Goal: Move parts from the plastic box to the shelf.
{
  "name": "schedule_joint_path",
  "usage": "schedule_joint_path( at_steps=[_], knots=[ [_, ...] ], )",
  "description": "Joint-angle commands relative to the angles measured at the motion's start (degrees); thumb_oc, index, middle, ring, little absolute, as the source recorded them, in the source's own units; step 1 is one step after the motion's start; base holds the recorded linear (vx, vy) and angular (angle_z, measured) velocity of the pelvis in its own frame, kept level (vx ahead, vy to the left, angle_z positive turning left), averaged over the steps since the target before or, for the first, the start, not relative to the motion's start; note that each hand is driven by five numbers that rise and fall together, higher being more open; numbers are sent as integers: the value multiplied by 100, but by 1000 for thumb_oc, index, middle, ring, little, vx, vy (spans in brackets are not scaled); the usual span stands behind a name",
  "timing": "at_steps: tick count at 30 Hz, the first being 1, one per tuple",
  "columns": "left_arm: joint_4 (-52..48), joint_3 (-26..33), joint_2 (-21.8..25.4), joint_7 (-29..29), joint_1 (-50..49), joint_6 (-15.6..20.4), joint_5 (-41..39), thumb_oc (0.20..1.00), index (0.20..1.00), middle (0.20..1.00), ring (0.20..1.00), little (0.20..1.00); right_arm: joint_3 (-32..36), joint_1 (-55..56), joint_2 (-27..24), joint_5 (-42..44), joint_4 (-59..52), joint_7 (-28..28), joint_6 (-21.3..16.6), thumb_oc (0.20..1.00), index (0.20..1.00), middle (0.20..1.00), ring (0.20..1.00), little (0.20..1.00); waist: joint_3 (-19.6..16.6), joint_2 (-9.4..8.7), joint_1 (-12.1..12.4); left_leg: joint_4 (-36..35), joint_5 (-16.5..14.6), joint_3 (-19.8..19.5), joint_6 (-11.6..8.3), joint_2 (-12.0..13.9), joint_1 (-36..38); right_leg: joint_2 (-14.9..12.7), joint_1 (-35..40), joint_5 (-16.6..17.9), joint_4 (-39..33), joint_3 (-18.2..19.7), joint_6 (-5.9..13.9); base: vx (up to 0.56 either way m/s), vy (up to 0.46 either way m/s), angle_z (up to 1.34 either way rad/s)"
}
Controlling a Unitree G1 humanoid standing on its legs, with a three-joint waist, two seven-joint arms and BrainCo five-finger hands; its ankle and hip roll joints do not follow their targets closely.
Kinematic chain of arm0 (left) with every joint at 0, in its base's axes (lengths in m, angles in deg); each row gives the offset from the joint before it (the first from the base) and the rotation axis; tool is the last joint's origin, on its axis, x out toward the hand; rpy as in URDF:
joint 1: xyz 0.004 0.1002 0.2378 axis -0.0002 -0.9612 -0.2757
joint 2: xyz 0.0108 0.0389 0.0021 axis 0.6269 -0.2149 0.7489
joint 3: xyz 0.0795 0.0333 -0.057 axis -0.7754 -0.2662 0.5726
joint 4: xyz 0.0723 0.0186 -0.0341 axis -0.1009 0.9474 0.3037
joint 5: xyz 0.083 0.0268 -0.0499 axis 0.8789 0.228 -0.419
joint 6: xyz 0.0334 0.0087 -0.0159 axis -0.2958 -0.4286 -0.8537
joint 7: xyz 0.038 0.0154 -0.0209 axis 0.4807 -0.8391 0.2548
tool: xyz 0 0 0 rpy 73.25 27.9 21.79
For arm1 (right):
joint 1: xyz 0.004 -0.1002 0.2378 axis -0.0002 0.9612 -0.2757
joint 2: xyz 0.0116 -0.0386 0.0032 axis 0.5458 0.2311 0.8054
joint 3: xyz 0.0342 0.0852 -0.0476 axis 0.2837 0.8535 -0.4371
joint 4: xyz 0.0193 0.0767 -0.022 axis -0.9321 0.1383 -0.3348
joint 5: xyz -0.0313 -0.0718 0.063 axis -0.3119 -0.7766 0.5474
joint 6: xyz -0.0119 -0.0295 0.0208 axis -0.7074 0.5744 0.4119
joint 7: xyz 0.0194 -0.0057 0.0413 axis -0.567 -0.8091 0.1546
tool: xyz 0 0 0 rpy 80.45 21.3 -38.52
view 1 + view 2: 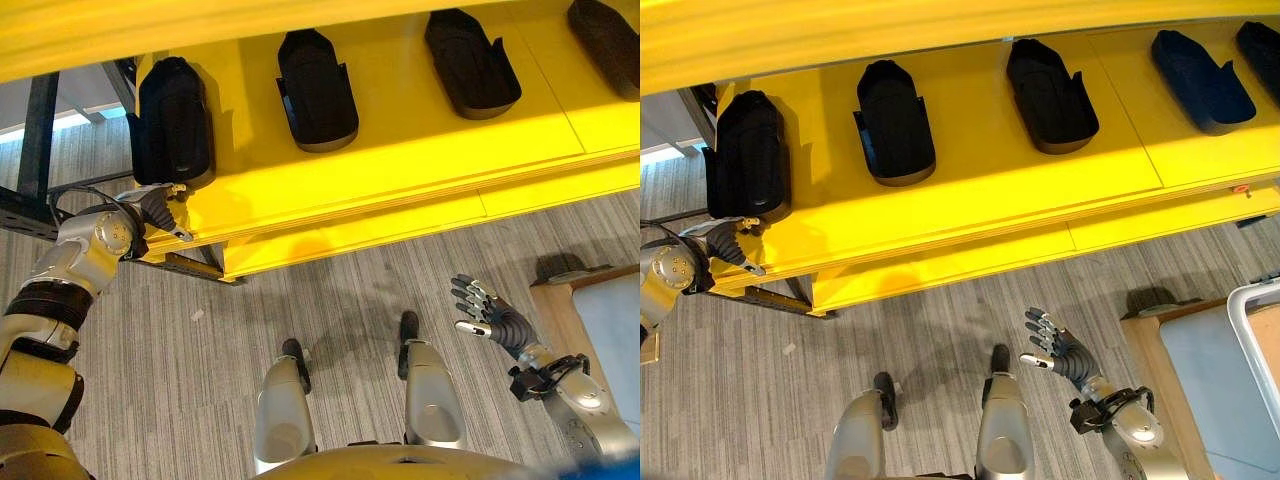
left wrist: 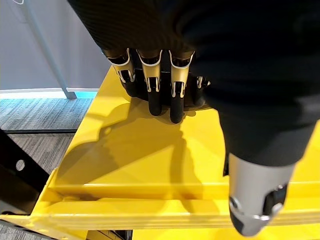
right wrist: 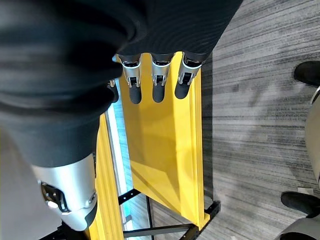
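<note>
- The yellow shelf (image 1: 400, 150) carries a row of black parts lying lengthwise, well spaced from one another.
- The leftmost part (image 1: 172, 122) sits near the shelf's left end, and the left hand (image 1: 160, 208) is at the shelf's front edge just below it.
- From the left wrist view, the left hand's fingers (image 2: 162, 95) reach straight out over the yellow surface with their tips at the part's near end; nothing is curled round it, so I'd say the part is already resting on the shelf.
- The right hand (image 1: 1055, 345) hangs low over the grey floor, fingers spread and relaxed, holding nothing.
- To its right stands a pale wooden table (image 1: 1160, 375) with the white rim of what may be the plastic box (image 1: 1252, 340).
- To finish this step well, I'd nudge gently with the straight fingers so the part lines up with its neighbour (image 1: 315, 88) and sits fully back from the edge.
- Then draw the hand straight away without dragging the part.
</note>
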Motion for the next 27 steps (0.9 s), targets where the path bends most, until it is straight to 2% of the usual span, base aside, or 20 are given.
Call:
schedule_joint_path(
  at_steps=[1,27],
  knots=[
    [143,33,503,110,287,-23,-51,1000,1000,1000,1000,1000,197,328,-118,217,-523,102,-144,1000,1000,1000,1000,1000,-392,-94,-14,60,441,-120,-60,121,-302,-386,271,92,49,190,506,-3,9,-5],
    [362,-285,746,203,900,-18,-87,1000,1000,1000,1000,1000,148,301,-152,274,-422,181,-112,1000,1000,1000,1000,1000,-428,-113,-34,221,361,-78,-26,118,-410,-397,134,116,103,272,529,0,1,0]
  ],
)
